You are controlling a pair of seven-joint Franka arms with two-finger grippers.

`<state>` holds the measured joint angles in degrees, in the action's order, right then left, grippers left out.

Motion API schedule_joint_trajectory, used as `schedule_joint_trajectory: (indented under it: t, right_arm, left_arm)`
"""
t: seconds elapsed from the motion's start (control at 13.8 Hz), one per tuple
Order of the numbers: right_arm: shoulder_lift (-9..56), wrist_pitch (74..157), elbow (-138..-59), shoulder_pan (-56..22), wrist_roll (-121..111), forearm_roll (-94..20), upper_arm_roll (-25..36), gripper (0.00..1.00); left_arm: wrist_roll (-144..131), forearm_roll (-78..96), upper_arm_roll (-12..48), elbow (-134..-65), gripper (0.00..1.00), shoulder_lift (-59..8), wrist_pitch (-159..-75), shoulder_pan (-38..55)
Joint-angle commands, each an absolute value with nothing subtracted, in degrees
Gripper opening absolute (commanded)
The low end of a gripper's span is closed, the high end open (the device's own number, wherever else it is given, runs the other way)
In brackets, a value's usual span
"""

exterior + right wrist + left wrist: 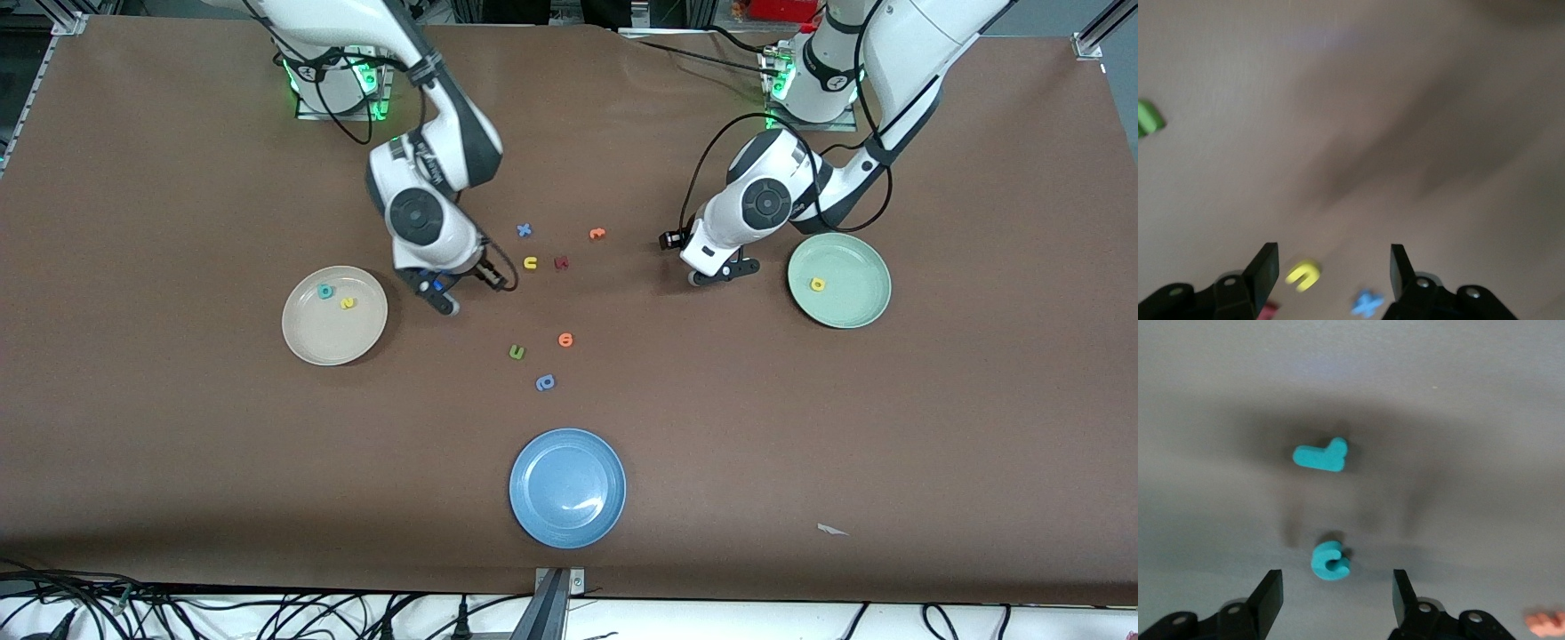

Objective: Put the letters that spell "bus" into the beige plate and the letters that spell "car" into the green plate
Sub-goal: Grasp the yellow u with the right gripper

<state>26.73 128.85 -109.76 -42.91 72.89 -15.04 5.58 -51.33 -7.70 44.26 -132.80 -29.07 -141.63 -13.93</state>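
Robotics lab: two white arms bolted at the edge of a brown-covered table [178, 444], aluminium framing [551, 604] at the rim, loose cables [267, 613] along the near edge, green status lights [293, 84] on bases

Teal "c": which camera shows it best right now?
The left wrist view: the teal "c" lies on the table between the open left pincer fingers. The front view hides it under that arm; the right wrist view misses it.

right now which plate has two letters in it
The beige plate, toward the right arm's end: it holds a teal letter and a yellow one. The green plate holds one; the blue plate none.
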Motion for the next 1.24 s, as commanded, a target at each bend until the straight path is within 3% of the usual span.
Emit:
schedule_joint_trajectory:
  t: [0.0, 0.22, 0.51, 0.65, 1.16]
  right_arm:
    - [27.24, 134.37, -111.79, -48.41, 84.17, -14.86, 6.06, 0.73]
    - [28.56, 138.85, -113.11, -50.88, 89.37, -14.77, 6.06, 0.72]
    - [30.49, 145.19, -115.66, -52.82, 90.26, -14.68, 6.15, 0.65]
    - [31.02, 147.38, -115.49, -53.35, 90.26, -14.77, 6.33, 0.65]
    - [32.25, 148.71, -115.14, -53.35, 90.18, -12.66, 7.21, 0.58]
  left_arm:
    - [-56.33, -12.47, 43.86, -132.63, 0.74, -30.76, -142.56, -13.45]
    - [-57.39, -12.66, 43.86, -132.63, 0.69, -30.85, -142.56, -13.45]
    - [-58.44, -12.66, 43.86, -132.63, 0.47, -30.94, -142.56, -13.36]
    - [-58.54, -12.66, 43.86, -132.63, 0.44, -31.29, -142.56, -13.27]
    - [-58.36, -12.74, 43.86, -132.45, 0.08, -31.29, -142.3, -13.27]
